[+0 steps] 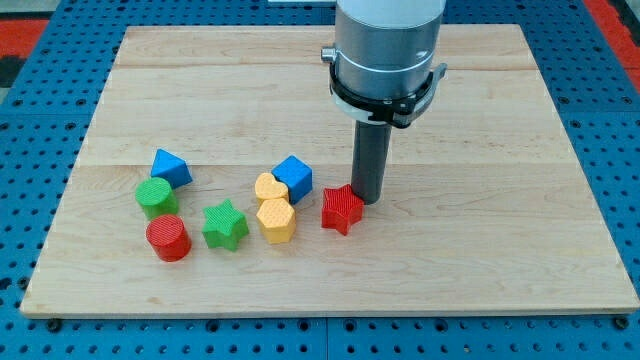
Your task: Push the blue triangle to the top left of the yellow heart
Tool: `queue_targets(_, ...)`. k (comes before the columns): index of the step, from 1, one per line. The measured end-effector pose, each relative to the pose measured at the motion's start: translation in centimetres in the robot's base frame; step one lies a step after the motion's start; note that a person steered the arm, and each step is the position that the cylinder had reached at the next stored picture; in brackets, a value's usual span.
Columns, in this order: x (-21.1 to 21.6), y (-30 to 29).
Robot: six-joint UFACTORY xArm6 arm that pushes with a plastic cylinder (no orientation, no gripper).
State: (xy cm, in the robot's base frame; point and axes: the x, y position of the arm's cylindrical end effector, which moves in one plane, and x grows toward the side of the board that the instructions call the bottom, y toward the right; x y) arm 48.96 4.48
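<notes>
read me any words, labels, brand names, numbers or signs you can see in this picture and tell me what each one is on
None: no readable text shows anywhere.
The blocks, such as the blue triangle and yellow heart, are plain.
The board and the arm's grey housing carry no markings.

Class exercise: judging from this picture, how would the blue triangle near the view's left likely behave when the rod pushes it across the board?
The blue triangle looks rigid and flat-based, so it would probably slide rather than roll or tip. Its slanted sides may make it pivot under an off-centre push. It sits against the green cylinder, which might drag along. My tip is far away, beside the red star.
</notes>
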Motion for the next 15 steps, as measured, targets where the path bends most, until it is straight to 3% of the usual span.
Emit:
queue_targets(1,-0.1,-1.6)
queue_targets(2,-3.0,-3.4)
queue_targets(3,-9.9,-5.3)
queue_targets(4,-10.3,-15.8)
queue_targets(5,-7.4,-24.7)
queue_targets(6,-2.8,-28.0)
queue_targets(7,-0.3,-21.1)
queue_targets(8,-2.6,-19.6)
queue_targets(10,-3.3,-27.3)
queue_targets(11,-9.5,-22.9)
queue_targets(13,-3.9,-12.7)
queue_targets(14,-4.2,-10.0)
queue_targets(15,-8.9,-11.5)
